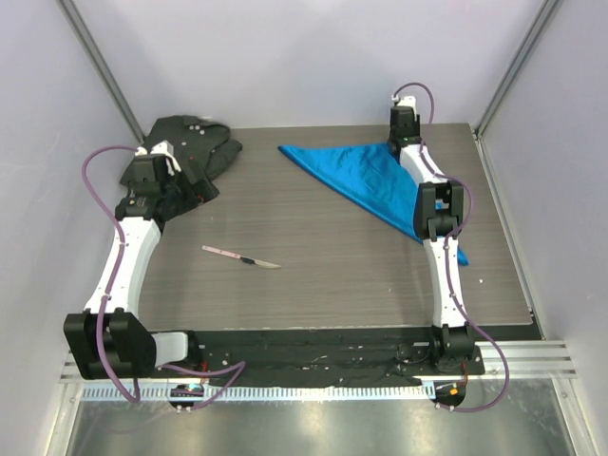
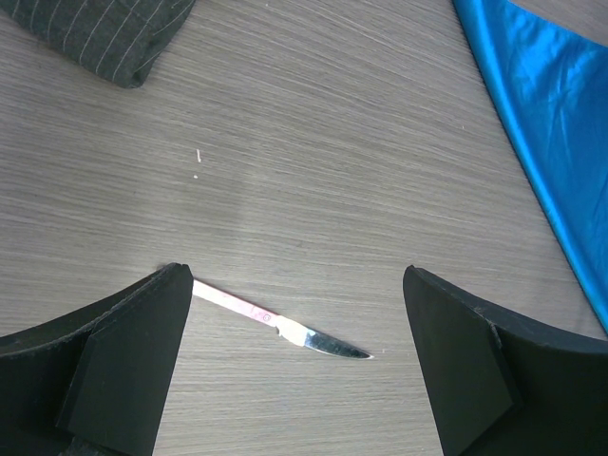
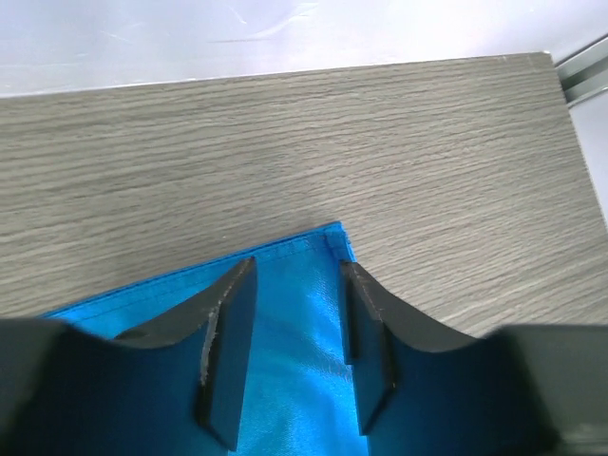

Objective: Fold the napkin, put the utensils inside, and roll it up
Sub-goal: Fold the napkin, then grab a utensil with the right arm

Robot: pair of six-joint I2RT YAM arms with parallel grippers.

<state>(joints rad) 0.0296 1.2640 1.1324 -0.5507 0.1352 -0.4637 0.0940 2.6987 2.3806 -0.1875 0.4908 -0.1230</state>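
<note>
Top view: dark pinstriped shirt bunched at the table's 10 o'clock corner, with the left arm's wrist over its near edge. The left gripper has its jaws spread wide, holds nothing and hangs above bare wood; in its wrist view the shirt sits at 11 o'clock. The table knife lies flat on the wood left of centre, around 8 o'clock of the table middle, apart from both cloths. Its pink handle is toward the left arm and its silver blade tip points about 4 o'clock. Left wrist view shows the knife low between the two fingers, not touched. The blue napkin lies in a triangle shape at 1 to 3 o'clock, its long edge running diagonally toward the near right, with the right arm's forearm across it. The right gripper is at the napkin's far right corner, jaws parted by a modest gap with blue cloth between them, nothing pinched. Cannot tell if the fingers touch the cloth.
</note>
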